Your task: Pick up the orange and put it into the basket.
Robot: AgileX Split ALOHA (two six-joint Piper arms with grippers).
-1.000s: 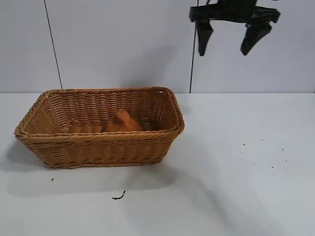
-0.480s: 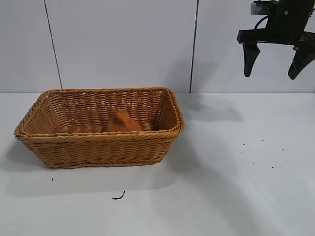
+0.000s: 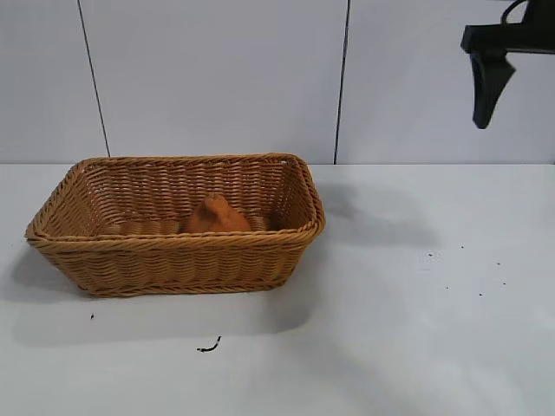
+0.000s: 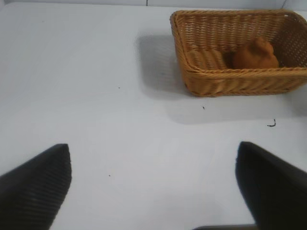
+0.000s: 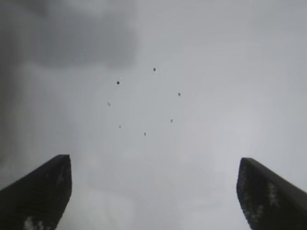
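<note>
Right claw (image 5: 153,191) now farther right, white speckled table (image 3: 416,347), pale panelled wall (image 3: 217,78)

The basket (image 3: 173,260) was tan-brown wicker, woven in fine horizontal rows with a braided rim of the same shade. The orange (image 3: 214,216) inside it was a dull, matte orange, close in tone to the weave around it. The surface (image 3: 416,347) was plain white, marked by a scatter of small dark specks (image 3: 479,294) and one dark curled scrap (image 3: 208,347). The wall (image 3: 217,78) behind was pale grey-white, crossed by thin dark vertical seams. The right end effector (image 5: 153,191) was black, and the left end effector (image 4: 153,187) black with fine ribbing.
</note>
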